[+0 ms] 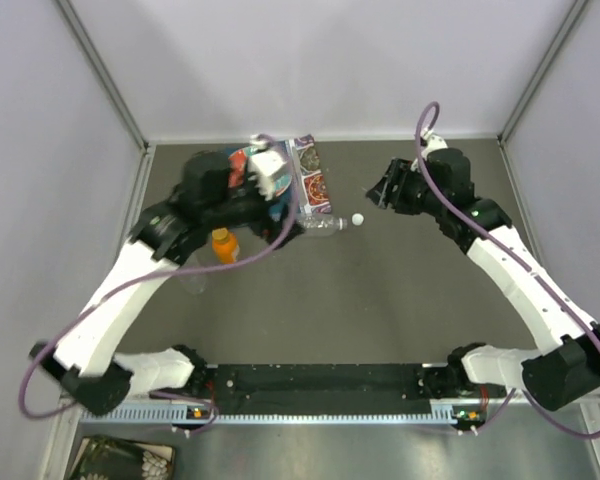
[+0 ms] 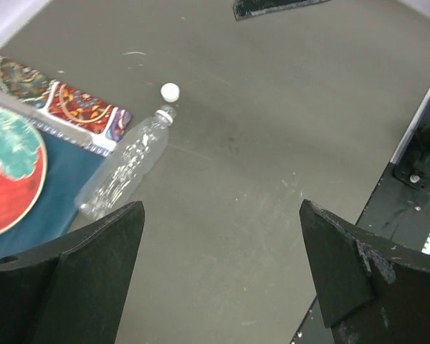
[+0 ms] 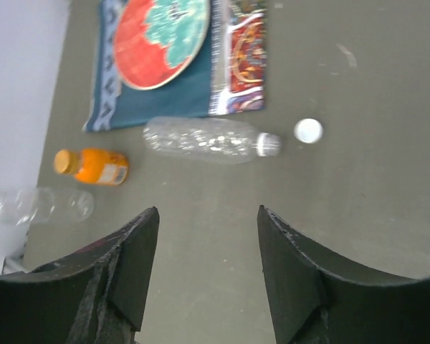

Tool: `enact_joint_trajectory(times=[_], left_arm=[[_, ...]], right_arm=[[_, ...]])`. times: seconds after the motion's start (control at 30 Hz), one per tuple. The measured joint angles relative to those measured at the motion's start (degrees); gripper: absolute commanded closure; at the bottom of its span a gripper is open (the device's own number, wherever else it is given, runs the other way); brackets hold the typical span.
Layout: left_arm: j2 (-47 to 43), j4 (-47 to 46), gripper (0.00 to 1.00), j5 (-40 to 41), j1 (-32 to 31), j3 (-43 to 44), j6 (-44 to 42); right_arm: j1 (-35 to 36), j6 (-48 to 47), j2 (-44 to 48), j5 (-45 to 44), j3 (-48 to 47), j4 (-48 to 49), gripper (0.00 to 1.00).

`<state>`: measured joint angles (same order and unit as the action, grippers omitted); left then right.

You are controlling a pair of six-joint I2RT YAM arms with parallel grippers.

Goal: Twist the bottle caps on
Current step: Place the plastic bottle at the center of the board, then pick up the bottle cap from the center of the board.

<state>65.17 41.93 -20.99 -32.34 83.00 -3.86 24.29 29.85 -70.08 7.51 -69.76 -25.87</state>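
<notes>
Flanking toppled bottle and white cap, both arms, jaws apart.

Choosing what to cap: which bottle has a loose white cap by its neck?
The clear bottle lying beside the patterned mat; the white cap sits off its neck. The orange bottle and far clear bottle have none nearby.

A clear bottle lies on its side on the dark counter, its neck pointing at a white cap just beside it. The orange bottle sits close to the left arm, which partly covers a patterned mat. The right gripper hangs near the cap, apart from it.
</notes>
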Motion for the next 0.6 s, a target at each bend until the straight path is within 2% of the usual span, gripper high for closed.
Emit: enact_joint_trajectory(times=[0.07, 0.17, 0.3, 0.37, 0.4, 0.47, 0.53, 0.57, 0.6], left_arm=[[7.32, 0.48, 0.05, 1.68, -3.61, 3.39, -1.62], [20.31, 2.34, 0.04, 4.20, -5.27, 12.07, -3.85], [41.42, 5.25, 0.08, 6.36, -5.51, 30.97, -6.27], [53.75, 6.91, 0.13, 8.04, -5.81, 44.19, -7.43], [59.17, 7.30, 0.16, 8.81, -5.95, 50.10, -8.09], [65.96, 6.19, 0.26, 10.21, -6.21, 54.97, -8.74], [69.51, 6.23, 0.39, 11.23, -6.47, 55.01, -9.31], [70.62, 5.73, 0.50, 11.74, -6.56, 53.86, -9.60], [71.28, 5.35, 0.50, 12.15, -6.67, 52.19, -9.62]], right_arm=[[-1.97, 0.28, 0.37, -2.12, -0.02, -1.77, 0.44], [-5.42, 0.26, 3.17, -5.53, 0.07, -3.78, 0.42], [-7.69, -1.38, 11.39, -9.99, 0.13, -4.11, 0.41], [-7.96, -2.36, 15.45, -11.19, 0.11, -3.72, 0.41], [-7.96, -2.73, 16.61, -11.47, 0.11, -3.63, 0.42], [-8.00, -3.28, 18.82, -12.37, 0.11, -3.54, 0.41], [-8.00, -3.52, 19.80, -12.92, 0.11, -3.41, 0.41], [-8.00, -3.69, 19.87, -12.98, 0.13, -3.34, 0.41], [-8.00, -3.76, 19.89, -13.05, 0.17, -3.19, 0.41]])
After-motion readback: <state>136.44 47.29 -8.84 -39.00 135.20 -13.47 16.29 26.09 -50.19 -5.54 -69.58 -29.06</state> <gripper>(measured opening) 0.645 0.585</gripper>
